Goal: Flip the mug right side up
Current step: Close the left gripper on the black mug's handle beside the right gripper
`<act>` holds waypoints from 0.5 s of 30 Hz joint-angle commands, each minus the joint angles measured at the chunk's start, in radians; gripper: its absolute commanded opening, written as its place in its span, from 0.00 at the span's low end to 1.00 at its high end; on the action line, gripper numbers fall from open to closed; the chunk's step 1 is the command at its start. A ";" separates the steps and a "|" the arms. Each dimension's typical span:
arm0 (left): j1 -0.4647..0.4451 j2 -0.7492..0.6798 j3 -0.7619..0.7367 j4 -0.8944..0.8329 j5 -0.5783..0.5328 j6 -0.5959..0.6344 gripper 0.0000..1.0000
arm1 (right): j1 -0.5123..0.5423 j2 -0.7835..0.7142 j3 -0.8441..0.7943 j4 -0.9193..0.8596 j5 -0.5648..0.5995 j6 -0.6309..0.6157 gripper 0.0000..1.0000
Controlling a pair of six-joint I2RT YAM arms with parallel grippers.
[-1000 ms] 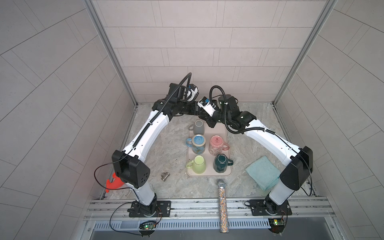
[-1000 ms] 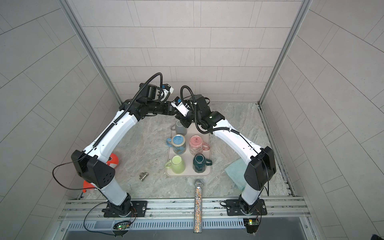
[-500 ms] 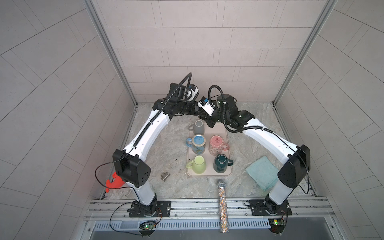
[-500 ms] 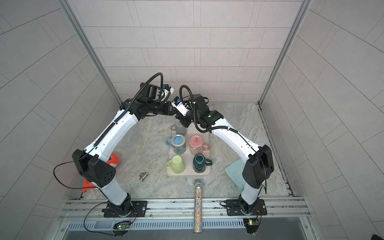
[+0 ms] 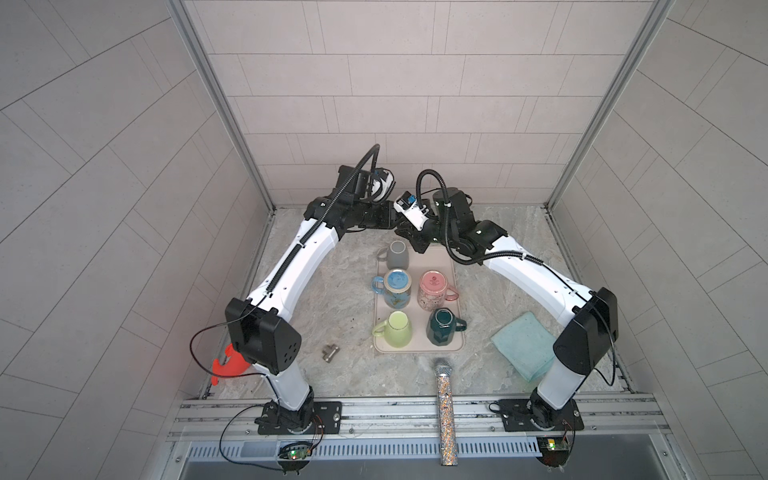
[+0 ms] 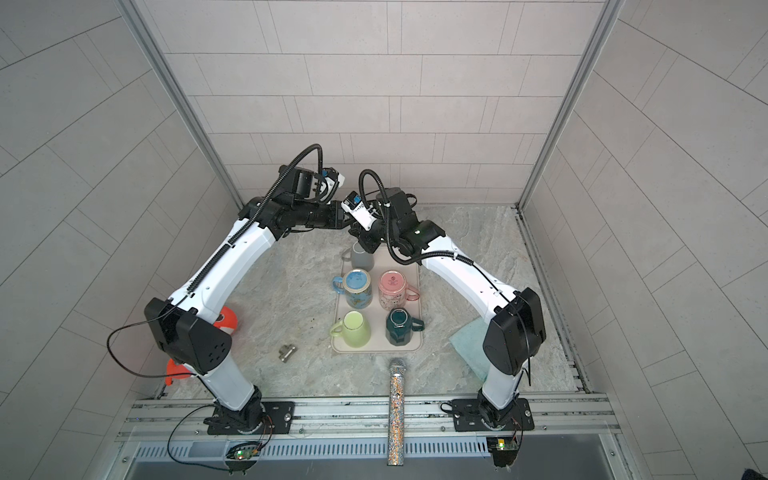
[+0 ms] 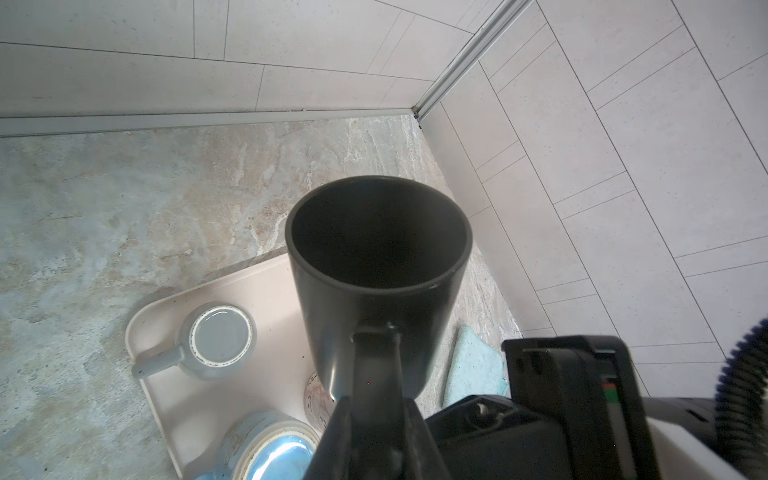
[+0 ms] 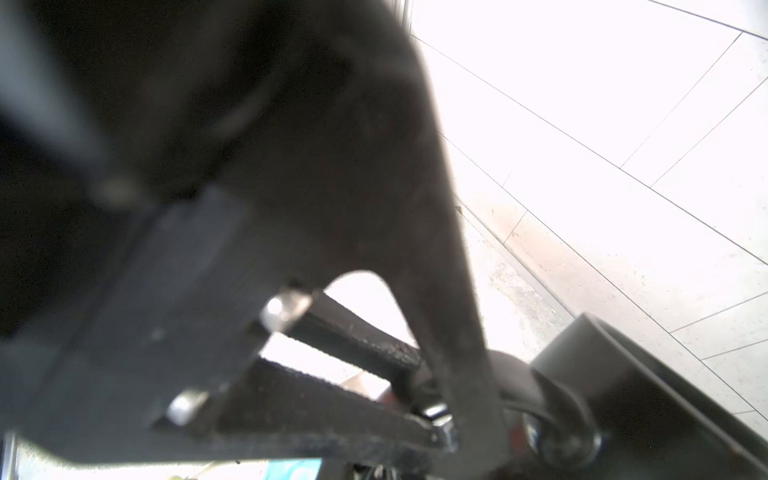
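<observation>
Left fingers pinch the handle of the black mug; right fingers are pressed together.

Marbled tabletop bears beige tray, teal cloth, metal clip, glittery microphone.

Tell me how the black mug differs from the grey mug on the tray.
The black mug is held in the air; the grey mug rests on the tray. The black mug shows its open mouth; the grey mug stands upside down, base up. Both have handles.
</observation>
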 commanded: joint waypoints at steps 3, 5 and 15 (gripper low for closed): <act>-0.040 -0.018 -0.038 0.042 -0.047 0.049 0.00 | 0.031 0.026 0.064 0.108 0.000 -0.036 0.00; -0.039 -0.025 -0.042 0.050 -0.056 0.049 0.00 | 0.030 0.031 0.064 0.115 0.006 -0.033 0.00; -0.035 -0.034 -0.048 0.061 -0.117 0.048 0.00 | 0.014 0.046 0.054 0.165 0.019 0.006 0.02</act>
